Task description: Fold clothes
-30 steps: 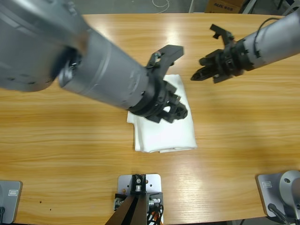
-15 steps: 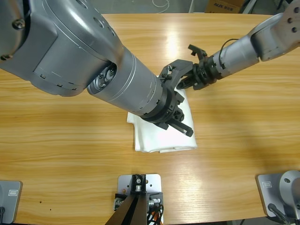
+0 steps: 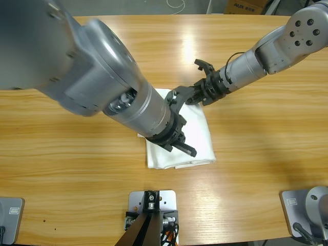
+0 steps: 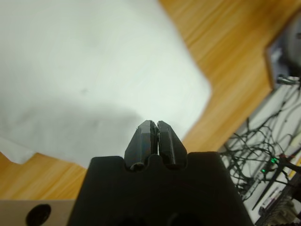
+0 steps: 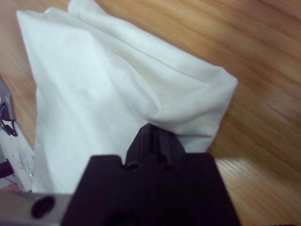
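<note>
I see my right hand [image 5: 155, 134] shut and pressing on a puckered corner of the soft white folded T-shirt [image 3: 197, 136] on the woodgrain worktop [image 3: 266, 133], my left hand [image 4: 154, 126] pressed together above its smooth face.

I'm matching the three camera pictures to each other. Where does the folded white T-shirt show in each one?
High view: white T-shirt at table centre, partly under the left gripper.
Left wrist view: fills the upper left.
Right wrist view: fills the left and centre, at the right gripper.
Shared landmark: wooden table.
</note>
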You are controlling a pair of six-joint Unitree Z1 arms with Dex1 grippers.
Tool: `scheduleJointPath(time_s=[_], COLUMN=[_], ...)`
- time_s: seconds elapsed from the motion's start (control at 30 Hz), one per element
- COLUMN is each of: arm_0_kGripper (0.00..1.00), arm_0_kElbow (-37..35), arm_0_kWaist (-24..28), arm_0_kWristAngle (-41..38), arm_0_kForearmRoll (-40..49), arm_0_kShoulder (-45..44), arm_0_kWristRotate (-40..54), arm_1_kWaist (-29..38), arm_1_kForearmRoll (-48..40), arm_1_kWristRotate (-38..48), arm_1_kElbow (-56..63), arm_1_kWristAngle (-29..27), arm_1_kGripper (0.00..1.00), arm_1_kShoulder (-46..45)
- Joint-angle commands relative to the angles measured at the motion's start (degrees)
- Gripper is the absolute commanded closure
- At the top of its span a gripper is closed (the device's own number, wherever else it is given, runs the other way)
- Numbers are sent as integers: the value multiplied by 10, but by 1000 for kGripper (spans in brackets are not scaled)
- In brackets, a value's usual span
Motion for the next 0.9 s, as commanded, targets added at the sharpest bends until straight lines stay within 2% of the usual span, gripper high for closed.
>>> scheduleJointPath(time_s=[0.03, 0.17, 0.27, 0.4, 0.73, 0.9], arm_0_kGripper=[1000, 1000, 1000, 1000, 1000, 1000], arm_0_kElbow=[-70, -139, -152, -150, -141, -81], arm_0_kWaist=[6, 18, 21, 30, 20, -5], arm_0_kWristAngle=[24, 29, 30, 41, 59, 60], arm_0_kForearmRoll=[23, 23, 30, 57, 48, 46], arm_0_kShoulder=[91, 90, 93, 113, 142, 136], arm_0_kWristRotate=[-47, -46, -50, -71, -69, -70], arm_1_kWaist=[12, 14, 14, 14, 14, 14], arm_1_kForearmRoll=[22, 23, 23, 23, 25, 26], arm_1_kWristRotate=[1, -2, -2, -4, -7, -6], arm_1_kElbow=[13, 14, 13, 14, 16, 14], arm_1_kWristAngle=[-16, -17, -20, -21, -22, -22], arm_1_kGripper=[1000, 1000, 1000, 1000, 1000, 1000], arm_1_kShoulder=[18, 27, 27, 25, 27, 31])
